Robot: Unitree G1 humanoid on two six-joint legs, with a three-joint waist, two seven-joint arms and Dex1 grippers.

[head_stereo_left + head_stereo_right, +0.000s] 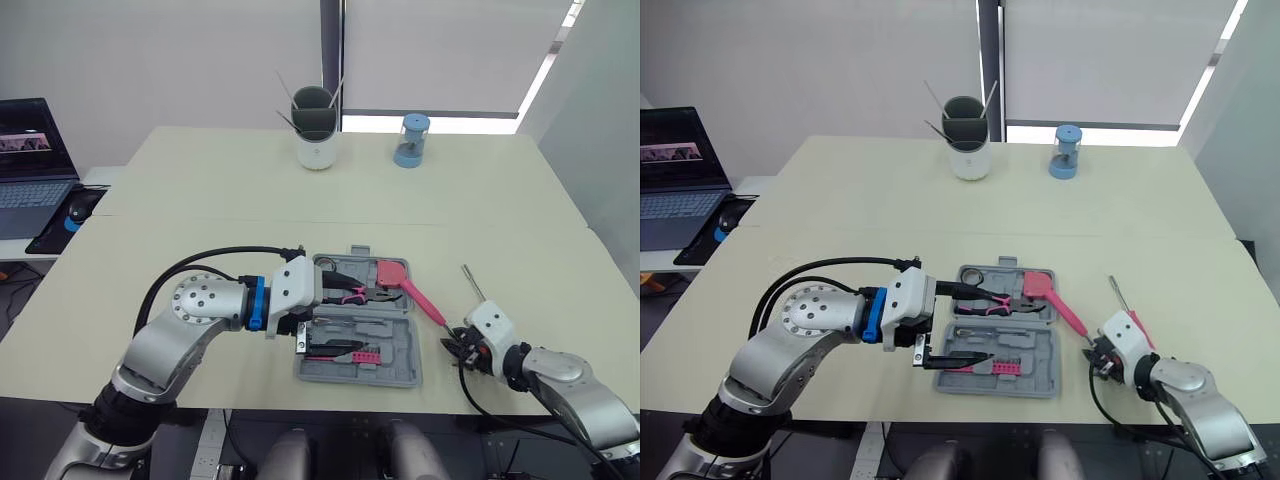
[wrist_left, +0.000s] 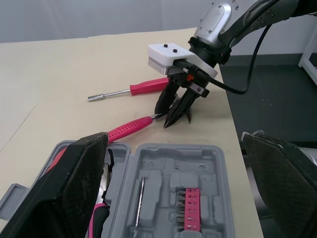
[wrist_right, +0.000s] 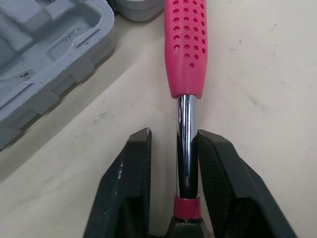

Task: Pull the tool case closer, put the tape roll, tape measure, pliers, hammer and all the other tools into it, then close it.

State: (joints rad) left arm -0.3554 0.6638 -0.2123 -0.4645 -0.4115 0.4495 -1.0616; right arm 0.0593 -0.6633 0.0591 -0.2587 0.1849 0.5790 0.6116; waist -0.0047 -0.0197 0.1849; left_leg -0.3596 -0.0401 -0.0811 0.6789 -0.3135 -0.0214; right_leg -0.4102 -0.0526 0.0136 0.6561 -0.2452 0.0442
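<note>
Right gripper [image 3: 174,133]: two fingers slightly apart, straddling the chrome shaft of the one hammer [image 3: 187,44]. One finger touched the shaft and the other stood off it, so it was not clamped. One screwdriver [image 2: 148,87] lay just beyond this hand. Left gripper [image 1: 335,312]: fingers wide apart, hovering over the one open tool case [image 1: 400,375], with one pair of pliers [image 1: 352,293] in the case beside my fingers.
</note>
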